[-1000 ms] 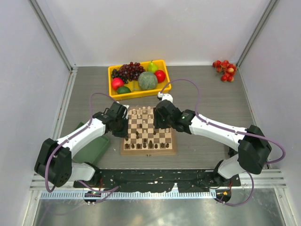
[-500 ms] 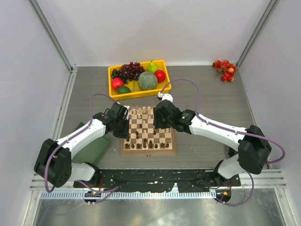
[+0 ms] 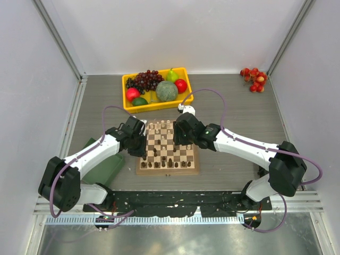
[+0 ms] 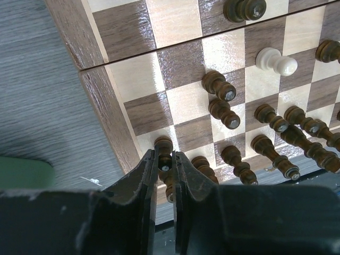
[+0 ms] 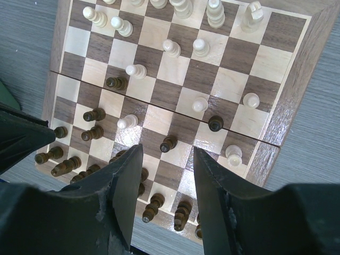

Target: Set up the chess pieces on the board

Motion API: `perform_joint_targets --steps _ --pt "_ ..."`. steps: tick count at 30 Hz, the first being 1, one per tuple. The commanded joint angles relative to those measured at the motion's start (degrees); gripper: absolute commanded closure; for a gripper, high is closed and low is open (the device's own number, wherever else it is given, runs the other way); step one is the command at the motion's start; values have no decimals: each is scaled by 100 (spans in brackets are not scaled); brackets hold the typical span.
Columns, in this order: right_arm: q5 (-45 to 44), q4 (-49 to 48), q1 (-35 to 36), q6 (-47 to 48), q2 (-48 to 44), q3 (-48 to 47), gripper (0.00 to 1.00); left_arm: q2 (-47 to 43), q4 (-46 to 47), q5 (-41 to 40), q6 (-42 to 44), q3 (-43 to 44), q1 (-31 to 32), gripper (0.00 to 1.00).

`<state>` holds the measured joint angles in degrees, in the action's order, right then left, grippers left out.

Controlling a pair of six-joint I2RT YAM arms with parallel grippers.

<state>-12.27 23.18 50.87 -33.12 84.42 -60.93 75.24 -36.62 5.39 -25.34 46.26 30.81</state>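
Observation:
The chessboard [image 3: 168, 172] lies between my arms, with pale pieces along its far side and dark pieces along its near side. My left gripper [image 3: 142, 144] is at the board's left edge. In the left wrist view it [image 4: 166, 159] is shut on a dark brown piece [image 4: 163, 143] that stands on a square beside the rim [image 4: 103, 106]. Several other dark pieces [image 4: 219, 85] and one pale pawn [image 4: 276, 61] stand nearby. My right gripper [image 3: 178, 139] hovers open over the board's middle. In the right wrist view it [image 5: 167, 159] is empty above a dark pawn [image 5: 168, 143], with pale pieces [image 5: 136, 69] beyond it.
A yellow tray [image 3: 154, 105] with grapes [image 3: 147, 79], a melon and other fruit stands just behind the board. A green flat tray [image 3: 106, 169] lies left of the board, under my left arm. A cluster of red fruit [image 3: 253, 78] sits at the far right.

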Motion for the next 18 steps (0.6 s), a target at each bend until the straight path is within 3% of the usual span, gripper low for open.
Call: perform_joint_targets --steps 1,18 --pt "23 -235 -7 -36 -75 -25 51 -106 -196 -64 -50 -3 39 78" --pt "32 -252 2 -1 -49 -60 51 -194 -249 -99 -50 252 48 62"
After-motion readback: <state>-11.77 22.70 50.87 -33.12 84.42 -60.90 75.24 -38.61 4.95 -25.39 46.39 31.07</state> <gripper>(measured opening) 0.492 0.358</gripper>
